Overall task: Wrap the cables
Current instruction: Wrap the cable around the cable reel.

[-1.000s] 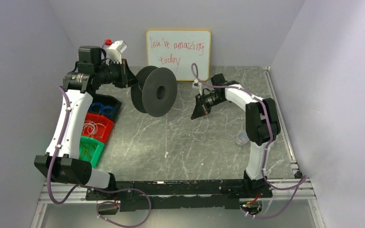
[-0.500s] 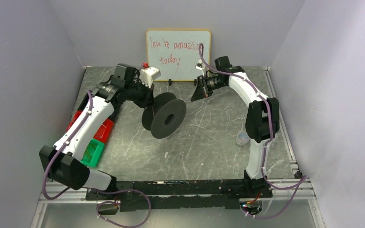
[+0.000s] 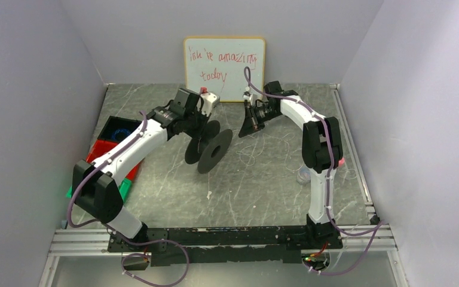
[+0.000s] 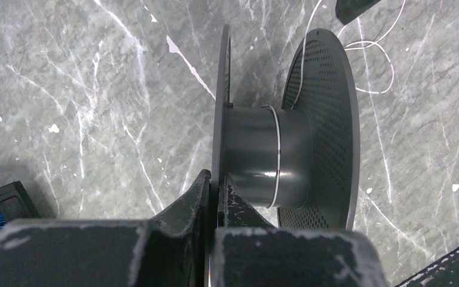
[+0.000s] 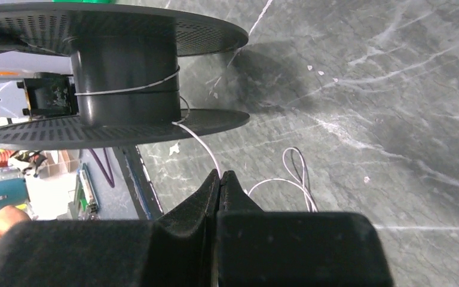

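Grey marbled counter (image 3: 257, 197) carries loose loops of cable (image 5: 198, 141). I see only one or two turns on the spool (image 3: 210, 149) hub, so I judge wrapping barely begun. Left hand (image 4: 217, 179) is clamped on the spool's flange. Right hand (image 5: 221, 174) is pinched shut on the strand leading to the hub. Versus one second ago, the spool has travelled from back-left toward centre, and the right hand sits closer to the whiteboard (image 3: 224, 60).

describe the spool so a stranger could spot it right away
Find the whiteboard at the back wall; just in front of it, the left tool grips the spool by one flange. It is the only black two-disc reel, with a white cable round its core.
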